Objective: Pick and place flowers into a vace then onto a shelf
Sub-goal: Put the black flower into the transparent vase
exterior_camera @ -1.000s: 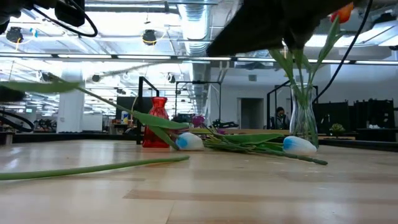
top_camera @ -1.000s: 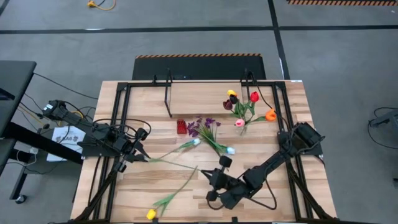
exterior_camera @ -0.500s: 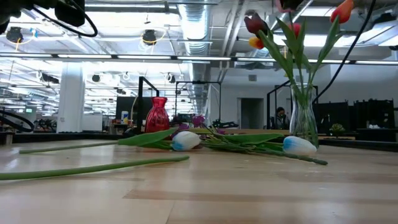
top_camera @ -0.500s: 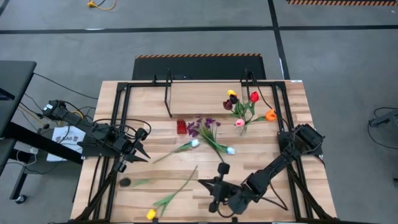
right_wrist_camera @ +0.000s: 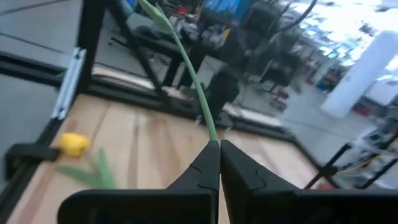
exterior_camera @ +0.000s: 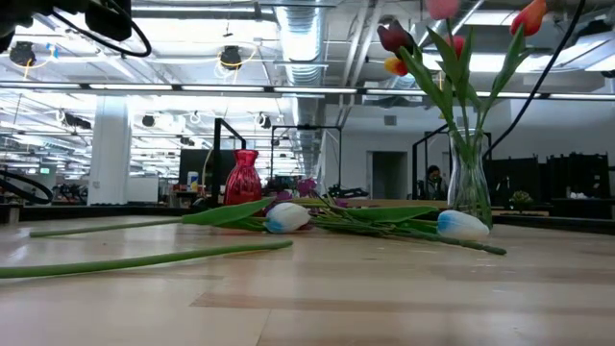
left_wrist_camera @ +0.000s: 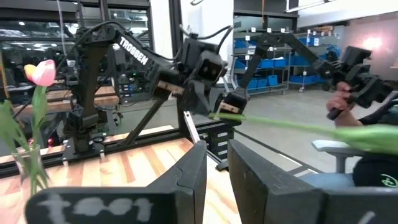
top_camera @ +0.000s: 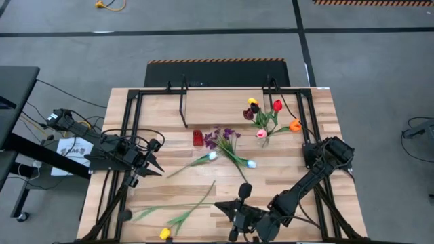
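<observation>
On the table (top_camera: pixel 298 169), the shelf (top_camera: pixel 224 108) stands at the back, with the vase (top_camera: pixel 263 140) of tulips beside it. The right gripper (top_camera: pixel 239 215), near the front edge, is clamped on a green stem (top_camera: pixel 163 207) held above the boards. The left gripper (top_camera: pixel 152 169) waits at the left, fingers parted. 2 white tulips (top_camera: pixel 230 159) lie mid-table.

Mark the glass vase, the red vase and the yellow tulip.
glass vase (exterior_camera: pixel 470 187): low view, on its clear body.
red vase (exterior_camera: pixel 243 181): low view, on its body.
yellow tulip (top_camera: pixel 164 233): high view, on the blossom at the table's near edge.
</observation>
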`<state>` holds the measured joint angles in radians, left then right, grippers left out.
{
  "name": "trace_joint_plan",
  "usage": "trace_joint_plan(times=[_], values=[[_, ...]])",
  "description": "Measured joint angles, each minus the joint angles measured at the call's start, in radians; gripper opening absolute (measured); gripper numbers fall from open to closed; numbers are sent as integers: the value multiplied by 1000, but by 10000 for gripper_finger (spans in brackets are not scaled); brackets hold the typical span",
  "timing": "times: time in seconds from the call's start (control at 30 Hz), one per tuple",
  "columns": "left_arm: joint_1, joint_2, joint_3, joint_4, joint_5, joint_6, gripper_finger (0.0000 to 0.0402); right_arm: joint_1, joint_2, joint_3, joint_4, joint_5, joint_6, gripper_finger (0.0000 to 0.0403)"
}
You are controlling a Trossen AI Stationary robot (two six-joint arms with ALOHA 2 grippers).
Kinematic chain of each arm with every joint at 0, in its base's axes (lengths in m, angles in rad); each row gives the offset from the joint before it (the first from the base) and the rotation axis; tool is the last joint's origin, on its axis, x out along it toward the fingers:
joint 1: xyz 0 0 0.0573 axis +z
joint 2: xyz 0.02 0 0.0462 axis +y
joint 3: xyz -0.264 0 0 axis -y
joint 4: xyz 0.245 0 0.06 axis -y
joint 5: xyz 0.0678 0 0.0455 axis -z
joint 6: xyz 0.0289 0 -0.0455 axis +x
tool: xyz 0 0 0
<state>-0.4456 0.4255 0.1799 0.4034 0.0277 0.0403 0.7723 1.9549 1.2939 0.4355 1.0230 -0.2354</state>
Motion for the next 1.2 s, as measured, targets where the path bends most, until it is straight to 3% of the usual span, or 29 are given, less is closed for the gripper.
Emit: trace_joint_plan(times=[0.27,0.63,1.2], values=[[0,0,0,39,-59,46,56,-47,0,124,1,33,-189,0],[0,0,0,222,-52,112,56,-150,-1,260,-3,56,-342,0],[0,0,0,359,-55,114,56,-245,-1,276,-60,52,-314,0]])
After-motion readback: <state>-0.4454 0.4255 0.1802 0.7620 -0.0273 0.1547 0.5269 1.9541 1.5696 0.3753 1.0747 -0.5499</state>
